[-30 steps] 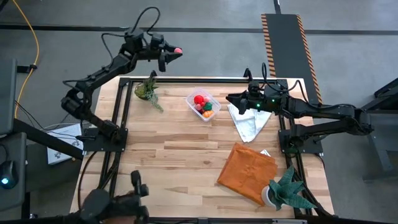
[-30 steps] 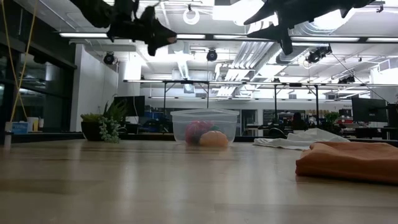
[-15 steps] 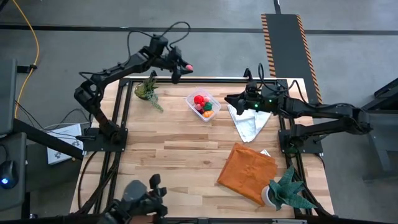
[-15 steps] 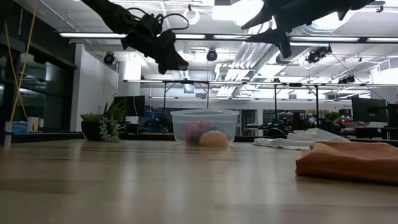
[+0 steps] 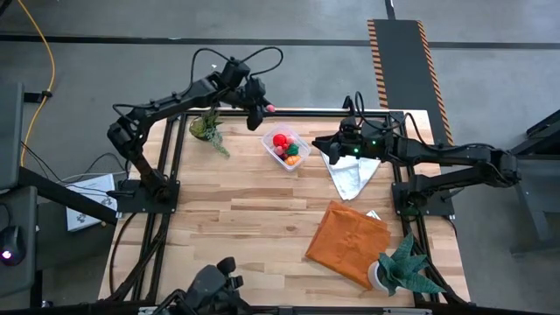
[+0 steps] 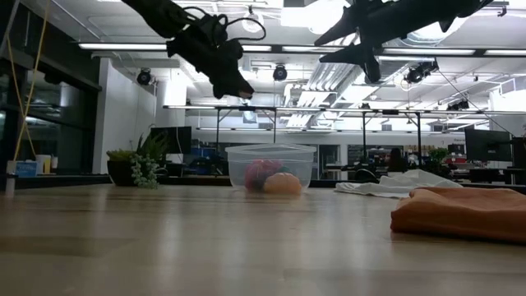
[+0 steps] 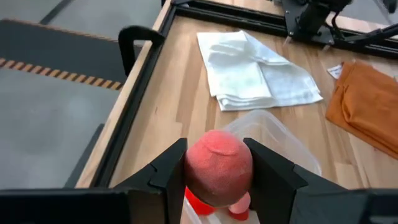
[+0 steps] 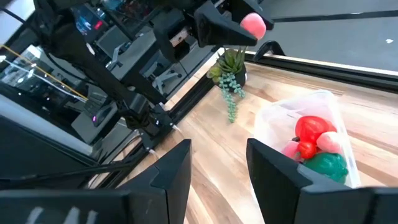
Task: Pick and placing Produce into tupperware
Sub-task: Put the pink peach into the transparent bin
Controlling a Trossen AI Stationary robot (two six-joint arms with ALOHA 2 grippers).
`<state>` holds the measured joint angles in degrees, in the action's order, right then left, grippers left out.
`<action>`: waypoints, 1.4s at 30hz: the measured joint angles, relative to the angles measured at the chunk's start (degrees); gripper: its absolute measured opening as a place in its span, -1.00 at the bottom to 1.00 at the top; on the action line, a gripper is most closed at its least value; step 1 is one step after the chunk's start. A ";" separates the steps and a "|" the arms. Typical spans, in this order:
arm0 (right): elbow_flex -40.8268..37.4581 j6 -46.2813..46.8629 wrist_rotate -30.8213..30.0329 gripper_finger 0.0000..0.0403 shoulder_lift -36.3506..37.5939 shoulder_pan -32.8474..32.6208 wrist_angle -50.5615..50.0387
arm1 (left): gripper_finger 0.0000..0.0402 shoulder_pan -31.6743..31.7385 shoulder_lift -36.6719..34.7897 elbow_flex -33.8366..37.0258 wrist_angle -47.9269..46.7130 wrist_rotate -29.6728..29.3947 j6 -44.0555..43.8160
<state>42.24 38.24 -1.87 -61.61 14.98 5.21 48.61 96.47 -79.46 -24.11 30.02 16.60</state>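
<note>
the left gripper (image 5: 265, 108), fingers clamped on a round pink toy fruit (image 7: 219, 165), has swung nearly over the small clear plastic tupperware (image 5: 286, 148); release looks close. the right gripper (image 5: 322, 145) waits beside it, fingers empty and apart.

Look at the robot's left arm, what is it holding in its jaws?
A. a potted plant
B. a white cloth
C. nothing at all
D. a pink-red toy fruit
D: the left gripper has its jaws shut on a round pink-red toy fruit, held above the tupperware.
</note>
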 joint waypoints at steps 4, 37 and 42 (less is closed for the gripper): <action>0.00 -0.98 0.68 -0.29 0.00 0.00 0.55 | -0.32 -0.76 0.04 -3.58 -3.05 -1.55 0.13; 0.02 -2.70 2.11 -0.29 0.02 -0.02 1.54 | -0.32 -9.88 21.21 -31.28 -36.62 -17.34 3.99; 0.02 -2.71 2.36 -0.29 0.02 -0.02 1.52 | -0.32 -10.90 22.44 -31.28 -36.55 -17.73 4.17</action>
<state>42.26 35.53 0.49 -61.58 14.96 6.72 37.71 118.91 -110.74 -60.66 12.28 20.76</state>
